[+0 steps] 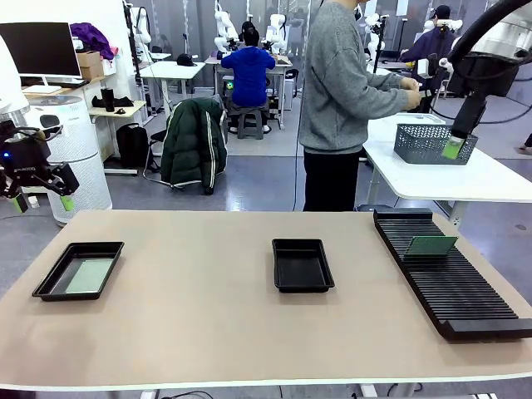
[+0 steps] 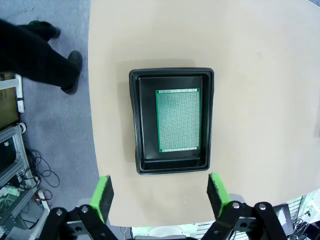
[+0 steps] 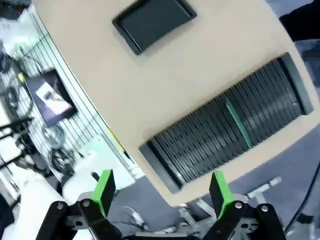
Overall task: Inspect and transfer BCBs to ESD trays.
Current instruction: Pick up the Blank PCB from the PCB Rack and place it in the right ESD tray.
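Both arms are up off the table right now, so this looks like the gap between two transfers.

The left claw (image 2: 160, 196) hovers off the left side with its fingers spread wide and nothing between them. It looks down at the left tray (image 2: 134, 125), where one green board (image 2: 178, 120) lies flat on the floor, well inside the walls. I'd call that one done.

The right claw (image 3: 162, 194) is high up on the right, also spread wide and empty, aimed down at the long black rack (image 3: 200, 150).

Further in, the middle tray (image 1: 278, 266) sits near the center of the table with nothing in it. On the right, the rack holds one last board (image 1: 430, 245), standing on edge in a slot toward the far end and tilted a bit.

My guess is the next job belongs to the right arm. It would drop down over that standing board, line its fingers up across the thin edge, pinch the top and pull it straight up out of the slot so it doesn't snag. After a look-over it would lay it flat in the middle tray.

At the far side a person (image 1: 341, 100) stands turned toward another table, hands nowhere near ours.
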`<act>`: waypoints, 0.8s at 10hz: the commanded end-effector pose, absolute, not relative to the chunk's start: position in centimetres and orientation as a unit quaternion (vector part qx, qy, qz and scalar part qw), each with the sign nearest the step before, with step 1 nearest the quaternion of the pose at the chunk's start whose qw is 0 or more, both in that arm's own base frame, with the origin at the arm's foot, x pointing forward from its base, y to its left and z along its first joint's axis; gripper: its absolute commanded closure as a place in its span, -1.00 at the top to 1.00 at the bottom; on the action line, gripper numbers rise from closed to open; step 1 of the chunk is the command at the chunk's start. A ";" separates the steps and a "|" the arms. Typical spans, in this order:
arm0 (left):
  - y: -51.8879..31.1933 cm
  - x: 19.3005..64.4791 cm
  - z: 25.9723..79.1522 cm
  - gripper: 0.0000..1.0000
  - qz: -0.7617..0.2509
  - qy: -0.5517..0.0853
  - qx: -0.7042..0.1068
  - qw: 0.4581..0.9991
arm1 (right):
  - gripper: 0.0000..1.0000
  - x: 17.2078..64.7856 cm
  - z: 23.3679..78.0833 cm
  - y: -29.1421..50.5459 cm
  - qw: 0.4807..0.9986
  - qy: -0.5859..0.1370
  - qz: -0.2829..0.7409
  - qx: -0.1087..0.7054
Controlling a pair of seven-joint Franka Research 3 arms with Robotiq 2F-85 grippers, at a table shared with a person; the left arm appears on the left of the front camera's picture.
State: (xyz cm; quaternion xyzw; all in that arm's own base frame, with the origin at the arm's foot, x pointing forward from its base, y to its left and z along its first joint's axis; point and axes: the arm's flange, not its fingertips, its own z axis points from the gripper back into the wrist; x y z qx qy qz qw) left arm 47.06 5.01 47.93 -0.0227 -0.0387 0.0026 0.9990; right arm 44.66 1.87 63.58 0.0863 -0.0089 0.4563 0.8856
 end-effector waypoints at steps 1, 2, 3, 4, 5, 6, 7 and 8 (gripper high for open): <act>5.0 47.0 47.7 1.00 0.002 -0.042 -0.022 0.999 | 1.00 45.5 64.1 1.0 0.849 -0.041 0.526 0.032; 5.0 47.0 47.7 1.00 0.002 -0.042 -0.022 0.999 | 1.00 45.6 64.1 0.5 0.833 -0.047 0.551 0.015; 5.0 47.0 47.7 1.00 0.002 -0.042 -0.022 0.999 | 1.00 45.6 64.2 0.0 0.815 -0.054 0.577 -0.006; 5.0 47.0 47.7 1.00 0.002 -0.042 -0.022 0.999 | 0.95 45.7 64.5 -0.7 0.804 -0.062 0.591 0.002; 5.0 47.0 47.7 1.00 0.002 -0.042 -0.022 0.999 | 0.95 45.9 64.6 -1.1 0.795 -0.060 0.603 0.007; 5.0 47.0 47.7 1.00 0.002 -0.042 -0.022 0.999 | 0.90 46.2 64.4 -1.5 0.796 -0.058 0.603 0.007; 5.0 47.0 47.7 1.00 0.002 -0.042 -0.022 0.999 | 0.90 46.2 65.2 -0.2 0.805 -0.052 0.590 0.001; 5.0 47.0 47.7 1.00 0.002 -0.042 -0.022 0.999 | 0.90 46.2 65.2 -0.2 0.805 -0.052 0.590 0.001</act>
